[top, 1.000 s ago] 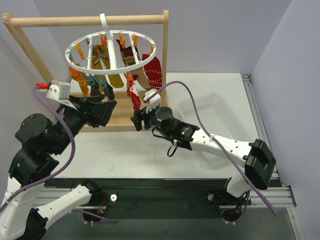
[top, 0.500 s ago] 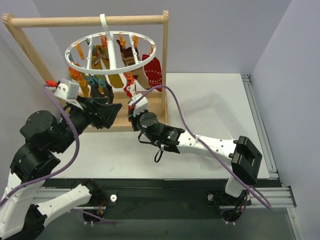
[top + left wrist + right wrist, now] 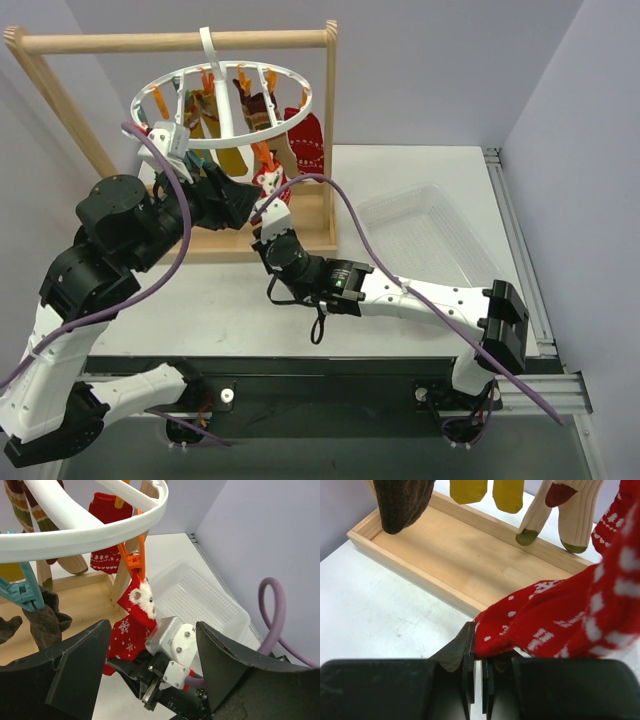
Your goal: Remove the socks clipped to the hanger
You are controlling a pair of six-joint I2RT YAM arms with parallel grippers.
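While the right gripper [image 3: 477, 677] pinches the sock [image 3: 560, 615], tug straight down from the clip [image 3: 136, 562]; left gripper [image 3: 152, 626] gapes empty.

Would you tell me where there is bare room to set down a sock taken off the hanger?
The basket, beyond the right arm, is empty; bare table lies between it and the back wall. The strip between the rack's wooden base and the near edge is partly free. Under the hanger it is crowded: socks, left gripper, right gripper.
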